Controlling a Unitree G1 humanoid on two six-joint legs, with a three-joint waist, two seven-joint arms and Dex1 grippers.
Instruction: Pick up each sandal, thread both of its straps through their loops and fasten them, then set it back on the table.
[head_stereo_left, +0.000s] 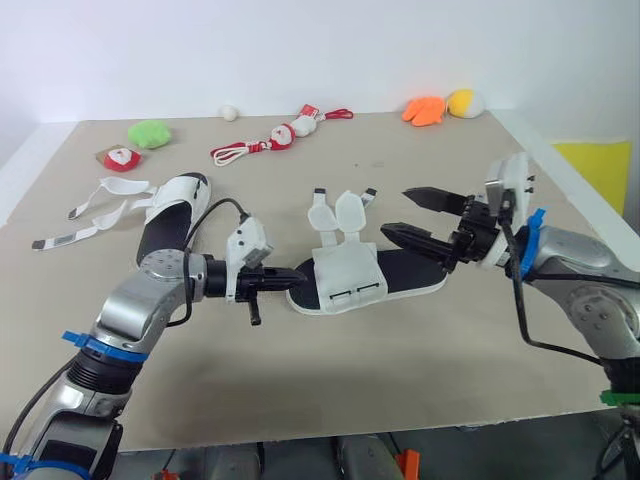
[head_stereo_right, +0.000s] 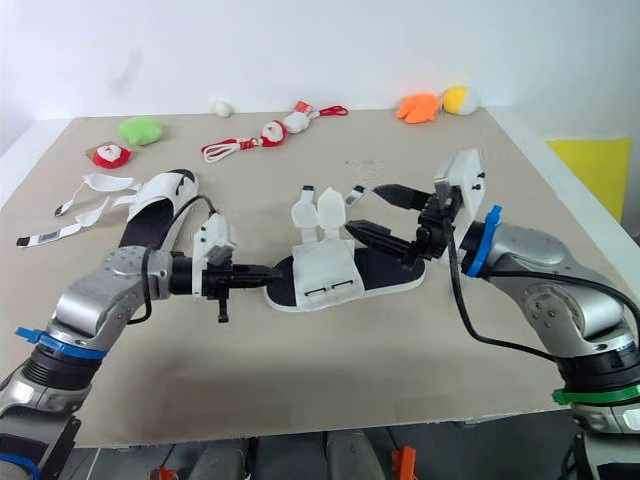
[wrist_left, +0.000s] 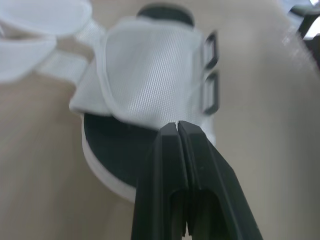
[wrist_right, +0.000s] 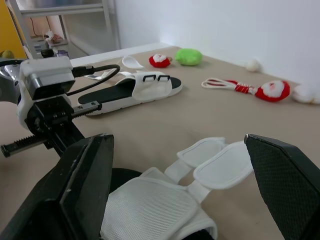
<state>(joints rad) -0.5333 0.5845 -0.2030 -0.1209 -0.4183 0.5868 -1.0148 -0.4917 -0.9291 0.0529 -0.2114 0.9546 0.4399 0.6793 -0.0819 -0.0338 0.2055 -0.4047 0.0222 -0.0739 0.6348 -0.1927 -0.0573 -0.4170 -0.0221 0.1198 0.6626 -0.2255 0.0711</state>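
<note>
Nearer sandal (head_stereo_left: 345, 275) sits in the middle of the table (head_stereo_left: 400, 380), straps (head_stereo_left: 350, 210) flopped loose on its far side, left claw (head_stereo_left: 296, 275) pinched closed at its left tip, right claw (head_stereo_left: 396, 211) spread wide over the right end, so a nudge could slide it away ungrabbed.

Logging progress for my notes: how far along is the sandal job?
Done: nothing; the near sandal and far sandal lie unfastened on the table. In hand: left gripper shut at the near one's toe, right gripper open over its heel. Left: threading and fastening both.

head eyes overlook the table (head_stereo_left: 400, 380); wrist cameras hug the sandal (wrist_left: 150, 75).
</note>
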